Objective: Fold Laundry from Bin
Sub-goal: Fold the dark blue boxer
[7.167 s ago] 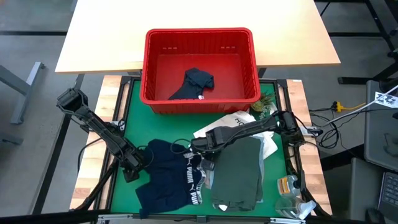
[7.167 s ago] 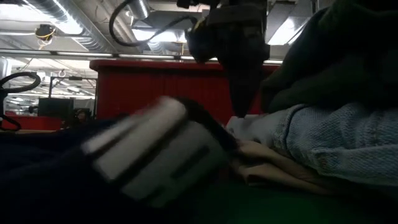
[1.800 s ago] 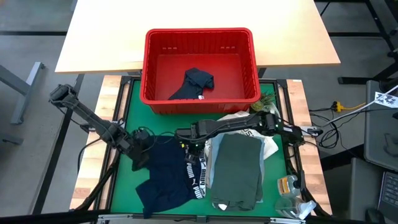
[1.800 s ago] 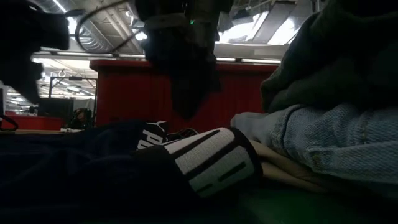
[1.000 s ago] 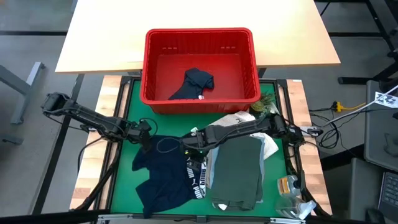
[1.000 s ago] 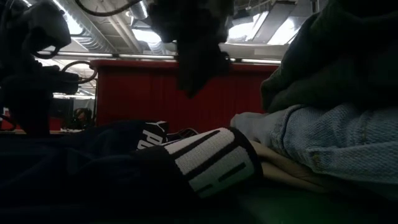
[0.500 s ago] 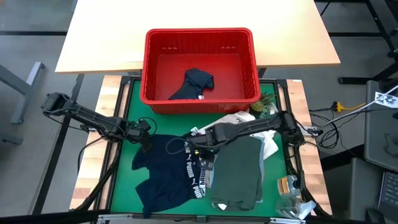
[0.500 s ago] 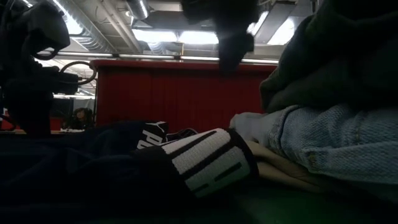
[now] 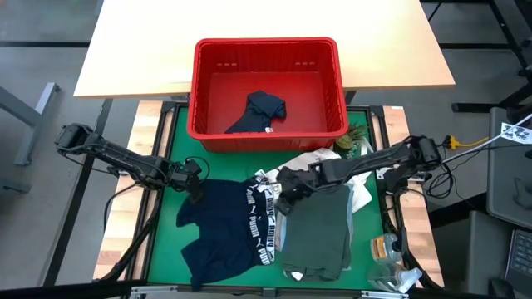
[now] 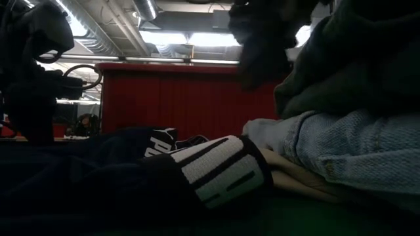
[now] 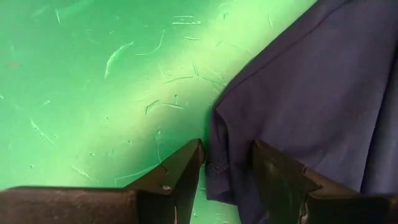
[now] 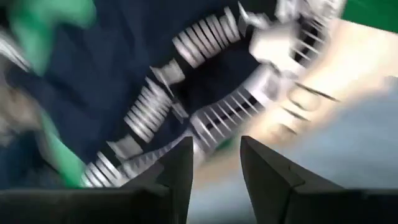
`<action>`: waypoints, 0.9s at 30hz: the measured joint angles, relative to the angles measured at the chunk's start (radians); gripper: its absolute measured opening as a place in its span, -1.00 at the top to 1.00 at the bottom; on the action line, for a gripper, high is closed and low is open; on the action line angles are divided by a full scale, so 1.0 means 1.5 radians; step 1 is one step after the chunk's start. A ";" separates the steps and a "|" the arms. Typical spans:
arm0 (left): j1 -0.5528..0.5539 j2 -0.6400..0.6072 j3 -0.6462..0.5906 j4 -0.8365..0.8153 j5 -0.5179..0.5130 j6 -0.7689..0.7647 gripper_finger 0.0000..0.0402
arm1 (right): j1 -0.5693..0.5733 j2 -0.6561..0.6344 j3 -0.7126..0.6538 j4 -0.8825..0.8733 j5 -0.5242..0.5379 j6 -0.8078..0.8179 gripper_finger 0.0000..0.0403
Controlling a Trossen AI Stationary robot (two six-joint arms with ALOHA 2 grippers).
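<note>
Navy shorts lie spread on the green mat in the lower middle of the overhead frame, their white-lettered waistband running down their right edge. Just right of them, a dark olive garment sits folded on top of lighter clothes, with a white bag showing at its upper right. Above these, in the upper centre, the red bin holds one dark crumpled garment.

At centre left, the left gripper is down at the upper left corner of the shorts; its wrist camera shows the left gripper's fingers slightly parted with the fabric edge lying between them, not pressed tight. Right of centre, the right gripper hangs over the top of the waistband beside the olive garment; its fingers are a little apart with nothing between them. From table height, the waistband fills the foreground, with denim at the right.
</note>
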 joint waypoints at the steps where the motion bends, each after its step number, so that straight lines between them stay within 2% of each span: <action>1: 0.000 0.000 0.000 0.000 0.000 0.000 0.28 | 0.000 -0.001 -0.018 0.059 0.000 0.036 0.34; 5: 0.000 0.000 0.000 0.002 0.000 -0.003 0.28 | 0.000 0.018 -0.054 0.249 0.000 0.096 0.34; 7: 0.000 0.001 -0.001 0.004 0.000 -0.003 0.28 | 0.001 0.040 -0.058 0.289 -0.001 0.104 0.34; 10: 0.000 0.001 -0.001 0.007 -0.001 -0.004 0.28 | 0.001 0.074 -0.058 0.346 -0.004 0.180 0.34; 13: 0.000 0.001 -0.001 0.008 -0.001 -0.004 0.28 | 0.001 0.110 -0.057 0.365 -0.028 0.241 0.34; 17: 0.000 0.001 -0.001 0.010 -0.002 -0.004 0.28 | 0.001 0.149 -0.058 0.393 -0.073 0.266 0.34; 27: 0.000 0.001 -0.001 0.012 -0.002 -0.005 0.28 | 0.001 0.179 -0.057 0.426 -0.014 0.268 0.34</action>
